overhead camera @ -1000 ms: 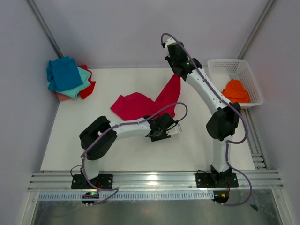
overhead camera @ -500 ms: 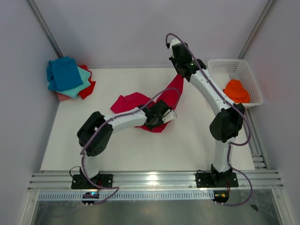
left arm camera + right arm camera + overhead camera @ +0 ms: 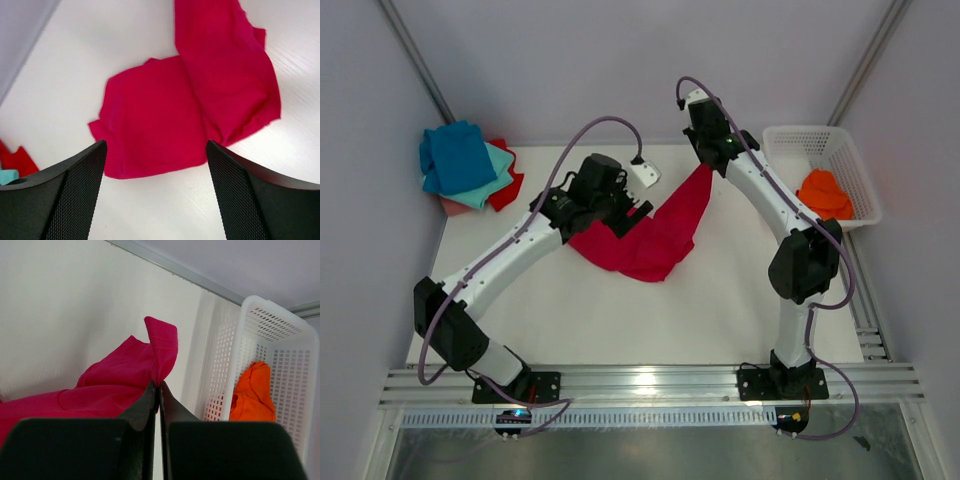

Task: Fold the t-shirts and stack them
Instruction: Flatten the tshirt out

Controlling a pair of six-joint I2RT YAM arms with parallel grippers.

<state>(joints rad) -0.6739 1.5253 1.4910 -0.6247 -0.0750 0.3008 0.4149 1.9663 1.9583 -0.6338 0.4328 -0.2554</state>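
Left gripper (image 3: 156, 148) gone from crimson t-shirt (image 3: 655, 237) 6 o'clock edge to its 10 o'clock side, fingers wide apart, right gripper (image 3: 159, 385) still pinching its 1 o'clock corner, mid-table (image 3: 580, 315).

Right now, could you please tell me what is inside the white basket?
A bunched orange t-shirt lies inside the white basket. Whatever may be beneath it, and the basket floor there, is covered.

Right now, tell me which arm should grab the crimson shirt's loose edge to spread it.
Left. The left gripper hangs open above the crimson shirt; the right gripper is shut on its raised corner.
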